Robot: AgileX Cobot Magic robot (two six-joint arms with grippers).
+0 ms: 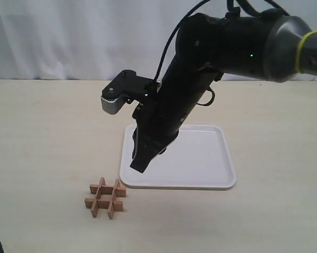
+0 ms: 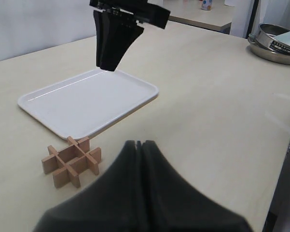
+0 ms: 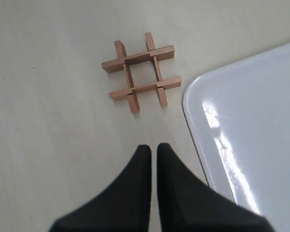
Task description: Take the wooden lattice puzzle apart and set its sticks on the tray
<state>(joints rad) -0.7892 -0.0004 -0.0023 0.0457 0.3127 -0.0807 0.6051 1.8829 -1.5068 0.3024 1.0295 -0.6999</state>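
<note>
In the exterior view, the wooden lattice puzzle (image 1: 106, 197) lies flat on the pale table (image 1: 42, 132), whole, its four sticks locked in a hash shape. It sits just off the near left corner of the white tray (image 1: 205, 176). The right arm comes in from the upper right and slopes down, and the right hand (image 1: 138, 166) hangs above the tray's left rim, its dark fingers pressed together and carrying nothing.

In the left wrist view, the left hand (image 2: 141, 145) shows two black fingers (image 2: 157, 164) meeting with only a hairline seam between them and nothing gripped. It is raised clear of the table. The puzzle (image 2: 72, 162) rests just beyond it, close against the tray (image 2: 87, 104) corner. The right hand (image 2: 109, 60) points down over the tray's far side. Metal bowls (image 2: 275, 43) stand well away.

In the right wrist view, the right hand (image 3: 150, 151) is all but closed, a thin slit between its tips, and empty. The puzzle (image 3: 141, 72) lies ahead of it on the table, near the tray (image 3: 251, 125) corner but apart from it.
</note>
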